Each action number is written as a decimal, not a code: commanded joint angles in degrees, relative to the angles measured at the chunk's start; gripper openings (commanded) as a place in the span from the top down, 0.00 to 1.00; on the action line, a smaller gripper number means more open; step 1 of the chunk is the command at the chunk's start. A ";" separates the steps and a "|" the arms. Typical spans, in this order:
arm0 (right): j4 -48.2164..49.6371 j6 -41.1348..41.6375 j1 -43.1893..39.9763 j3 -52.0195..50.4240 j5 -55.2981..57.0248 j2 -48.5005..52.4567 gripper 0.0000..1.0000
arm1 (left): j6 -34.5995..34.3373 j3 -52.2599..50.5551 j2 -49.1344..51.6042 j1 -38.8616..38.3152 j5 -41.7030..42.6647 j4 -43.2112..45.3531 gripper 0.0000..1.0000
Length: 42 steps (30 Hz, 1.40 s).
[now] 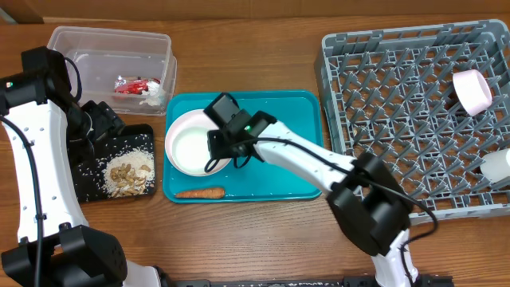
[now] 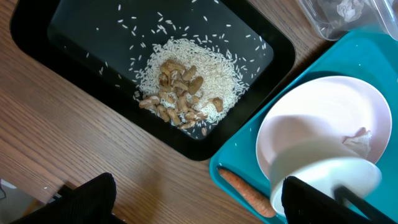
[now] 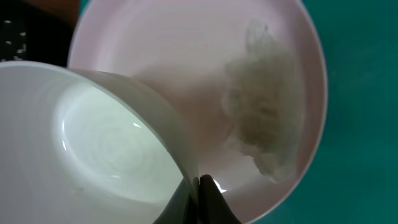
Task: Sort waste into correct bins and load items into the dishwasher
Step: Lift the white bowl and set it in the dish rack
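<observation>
My right gripper (image 1: 224, 155) (image 3: 200, 198) is shut on the rim of a small white bowl (image 1: 194, 153) (image 3: 106, 149) (image 2: 323, 177). That bowl is held tilted just above the white plate (image 1: 185, 119) (image 3: 186, 43) (image 2: 336, 112) in the teal tray (image 1: 287, 119). A crumpled whitish scrap (image 3: 264, 118) (image 2: 357, 137) lies on the plate. An orange carrot (image 1: 199, 192) (image 2: 245, 193) lies at the teal tray's front edge. My left gripper (image 1: 103, 121) (image 2: 205, 205) hangs open and holds nothing, over the black tray (image 1: 88, 187) (image 2: 74, 56) with its rice and nut scraps (image 1: 130, 177) (image 2: 183, 93).
A clear tub (image 1: 80, 44) at the back left holds a red-and-white wrapper (image 1: 131, 86) and white paper (image 1: 151, 97). The grey dish rack (image 1: 398, 104) on the right holds a pink cup (image 1: 472, 90) and a white piece (image 1: 498, 167) at its right edge.
</observation>
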 commanded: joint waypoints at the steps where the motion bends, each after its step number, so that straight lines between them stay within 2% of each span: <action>1: -3.19 -6.54 -3.30 4.33 6.25 -12.35 0.96 | -0.13 1.01 -1.11 -0.13 0.66 0.00 0.13; 7: -17.14 -6.58 -15.08 4.33 42.40 -24.46 0.96 | -0.15 1.01 -1.11 -0.13 0.66 0.37 0.13; 10: -18.97 -9.14 -20.22 4.33 60.15 -25.24 0.96 | -0.15 1.01 -1.11 -0.13 0.66 0.70 0.13; 11: -18.84 -9.09 -23.43 4.31 70.03 -25.20 0.96 | -0.15 1.01 -1.11 -0.13 0.66 0.85 0.13; 14: -15.08 -9.07 -31.63 3.98 81.68 -25.11 0.96 | -0.15 1.01 -1.11 -0.13 0.66 0.92 0.13; 18: -12.04 -8.87 -40.46 3.91 81.48 -23.85 0.96 | -0.15 1.01 -1.11 -0.13 0.66 0.94 0.13; 26: -11.78 -8.87 -49.96 1.11 83.19 -15.43 0.96 | -0.15 1.01 -1.11 -0.13 0.66 0.94 0.12; 37: -14.86 -8.83 -50.34 0.13 83.10 -1.51 0.96 | -0.17 1.01 -1.11 -0.13 0.68 1.79 0.12; 42: -13.84 -8.83 -49.24 -1.14 82.97 -0.96 0.96 | -0.17 1.01 -1.11 -0.13 0.68 2.01 0.12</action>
